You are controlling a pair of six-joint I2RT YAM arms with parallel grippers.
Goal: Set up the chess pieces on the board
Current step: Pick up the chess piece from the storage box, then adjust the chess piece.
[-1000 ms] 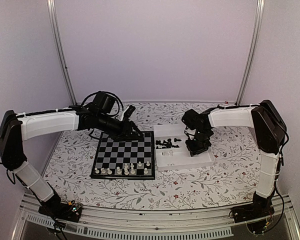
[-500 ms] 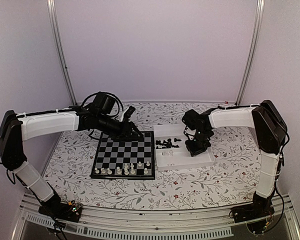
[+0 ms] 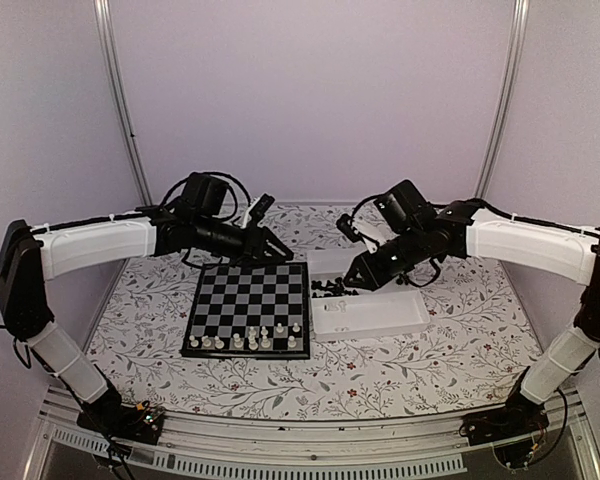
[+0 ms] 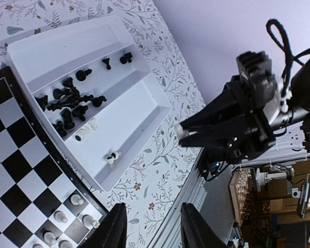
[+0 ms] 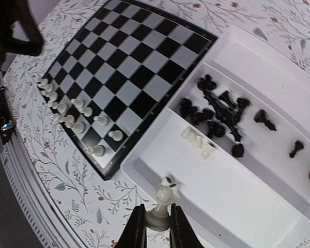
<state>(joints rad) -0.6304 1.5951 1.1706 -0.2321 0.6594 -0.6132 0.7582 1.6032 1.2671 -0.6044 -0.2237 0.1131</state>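
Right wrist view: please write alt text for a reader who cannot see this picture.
The right gripper is shut on a white chess piece, held upright above a white tray. Black pieces lie in the tray. To its left, the board has white pieces along one edge.

Robot lab / test cell: left arm (image 3: 90, 245) & right arm (image 3: 530, 245) sit on an alu rail (image 3: 310, 440) at the table's near edge, w/ plain pale panels (image 3: 310, 90) btw metal posts (image 3: 120, 110) boxing the space in. Floral cloth (image 3: 430, 350) covers the table. Left wrist cam shows blurry gear & cables (image 4: 268, 181) beyond the edge.
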